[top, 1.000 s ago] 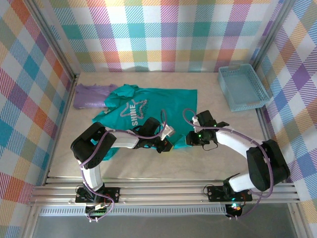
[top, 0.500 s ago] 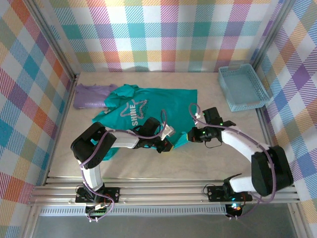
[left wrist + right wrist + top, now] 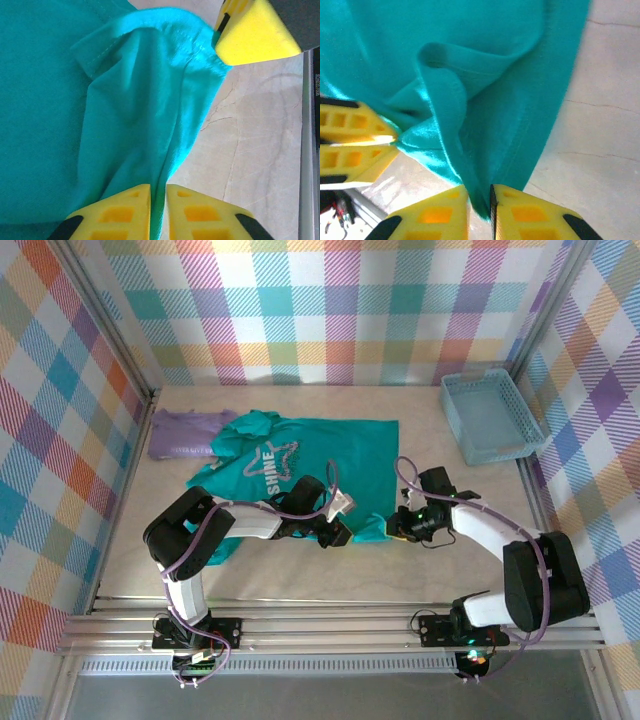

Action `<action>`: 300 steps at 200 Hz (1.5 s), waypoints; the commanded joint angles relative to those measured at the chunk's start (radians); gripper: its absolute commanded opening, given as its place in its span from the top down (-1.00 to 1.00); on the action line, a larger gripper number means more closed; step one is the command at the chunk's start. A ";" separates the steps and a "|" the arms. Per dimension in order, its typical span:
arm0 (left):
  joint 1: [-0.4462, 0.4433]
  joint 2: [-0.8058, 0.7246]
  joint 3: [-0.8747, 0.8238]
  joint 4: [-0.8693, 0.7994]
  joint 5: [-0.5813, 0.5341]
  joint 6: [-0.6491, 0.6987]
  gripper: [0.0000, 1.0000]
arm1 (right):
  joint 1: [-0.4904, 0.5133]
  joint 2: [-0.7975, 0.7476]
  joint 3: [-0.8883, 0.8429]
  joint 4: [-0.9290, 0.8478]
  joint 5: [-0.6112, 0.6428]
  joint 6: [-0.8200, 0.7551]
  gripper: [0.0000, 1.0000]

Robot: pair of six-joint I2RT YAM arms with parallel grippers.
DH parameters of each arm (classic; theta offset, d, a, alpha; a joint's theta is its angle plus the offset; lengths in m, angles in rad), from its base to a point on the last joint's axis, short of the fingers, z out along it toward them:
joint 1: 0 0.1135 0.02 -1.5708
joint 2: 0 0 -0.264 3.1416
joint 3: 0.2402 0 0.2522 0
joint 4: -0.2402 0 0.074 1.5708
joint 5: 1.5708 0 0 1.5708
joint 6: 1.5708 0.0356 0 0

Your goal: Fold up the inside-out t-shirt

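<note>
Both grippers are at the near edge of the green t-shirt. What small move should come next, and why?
Probably move the left gripper and right gripper slowly apart along the hem. Both pinch the t-shirt close together, and the cloth between them is bunched.

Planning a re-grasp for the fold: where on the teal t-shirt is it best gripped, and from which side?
Probably the near edge of the t-shirt, from the arms' side: it lies bunched on the table, thin enough to clamp. The left gripper and right gripper pinch it there.
</note>
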 commanded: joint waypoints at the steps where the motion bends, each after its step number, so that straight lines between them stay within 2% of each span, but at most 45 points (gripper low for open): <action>1: -0.010 -0.004 0.013 -0.005 0.035 0.013 0.61 | -0.005 -0.013 -0.027 -0.037 0.109 0.052 0.53; 57: -0.010 -0.033 -0.006 0.028 0.021 -0.014 0.37 | 0.009 -0.164 -0.050 0.018 0.099 0.013 0.36; 120: 0.021 -0.137 -0.067 0.106 -0.041 -0.099 0.25 | 0.095 -0.089 -0.026 0.043 0.154 0.019 0.30; 158: 0.036 -0.217 -0.099 0.096 -0.106 -0.117 0.25 | 0.106 -0.024 0.008 0.074 0.178 -0.009 0.31; 198: 0.052 -0.283 -0.122 0.058 -0.159 -0.139 0.25 | 0.110 0.035 0.019 0.100 0.153 -0.031 0.54; 222: 0.062 -0.328 -0.129 0.031 -0.208 -0.155 0.24 | 0.110 0.026 0.015 0.082 0.162 -0.040 0.77; 255: 0.073 -0.376 -0.129 -0.004 -0.274 -0.163 0.24 | 0.110 -0.010 -0.005 0.070 0.169 -0.037 0.96; 284: 0.082 -0.402 -0.132 -0.025 -0.338 -0.182 0.24 | 0.110 -0.026 -0.013 0.069 0.149 -0.041 1.00; 300: 0.087 -0.417 -0.137 -0.029 -0.360 -0.193 0.23 | 0.110 -0.020 -0.011 0.069 0.148 -0.047 0.93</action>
